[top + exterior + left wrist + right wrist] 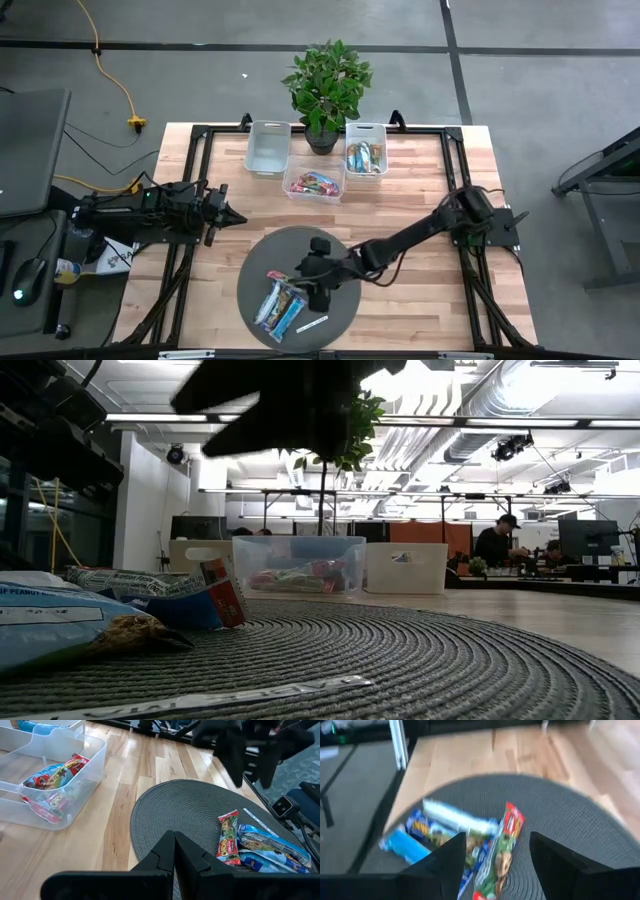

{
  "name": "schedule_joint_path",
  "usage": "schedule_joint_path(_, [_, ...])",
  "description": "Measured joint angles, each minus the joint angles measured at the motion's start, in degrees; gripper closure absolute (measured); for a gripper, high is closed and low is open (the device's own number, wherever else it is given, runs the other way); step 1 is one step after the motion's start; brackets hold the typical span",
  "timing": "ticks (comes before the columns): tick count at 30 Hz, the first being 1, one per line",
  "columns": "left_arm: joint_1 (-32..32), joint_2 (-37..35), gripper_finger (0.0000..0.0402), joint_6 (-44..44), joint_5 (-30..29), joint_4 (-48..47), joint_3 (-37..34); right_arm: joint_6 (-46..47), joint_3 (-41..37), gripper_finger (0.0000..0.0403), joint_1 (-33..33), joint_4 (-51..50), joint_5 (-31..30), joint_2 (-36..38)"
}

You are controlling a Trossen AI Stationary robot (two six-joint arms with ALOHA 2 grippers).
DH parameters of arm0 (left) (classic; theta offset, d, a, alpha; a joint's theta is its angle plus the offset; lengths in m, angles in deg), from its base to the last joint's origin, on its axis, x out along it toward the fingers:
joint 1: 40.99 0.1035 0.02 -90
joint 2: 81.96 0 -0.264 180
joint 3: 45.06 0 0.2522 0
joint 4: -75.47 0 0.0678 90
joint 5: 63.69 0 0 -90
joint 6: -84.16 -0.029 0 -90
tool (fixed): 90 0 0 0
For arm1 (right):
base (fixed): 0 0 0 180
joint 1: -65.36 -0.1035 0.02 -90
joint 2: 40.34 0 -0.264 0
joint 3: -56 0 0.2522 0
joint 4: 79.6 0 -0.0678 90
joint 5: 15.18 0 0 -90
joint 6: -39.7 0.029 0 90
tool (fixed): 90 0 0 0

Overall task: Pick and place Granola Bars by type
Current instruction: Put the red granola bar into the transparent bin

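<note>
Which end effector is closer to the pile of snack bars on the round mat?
Right end effector, open, hovering beside the bars. Left end effector, shut, sits off the mat.

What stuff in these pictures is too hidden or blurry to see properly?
- Right gripper: low view, only a dark shape cut off by the top edge.
- Granola bars on the mat: right wrist view, blurred, wrapper words unreadable.
- White bin: low view, inside mostly hidden by its front wall.
- White strip label: low view, lettering too flat to read.
</note>
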Motion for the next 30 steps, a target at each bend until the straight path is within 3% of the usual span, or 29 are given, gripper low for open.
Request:
schedule_joint_path(18, [0.0,0.0,0.0401,0.0,0.3,0.0,0.0,-0.5,0.0,0.0188,-0.4,1.3,0.7,-7.8])
schedule_joint_path(30, [0.0,0.0,0.0401,0.0,0.3,0.0,0.0,-0.8,0.0,0.0188,-0.7,2.1,0.0,-9.1])
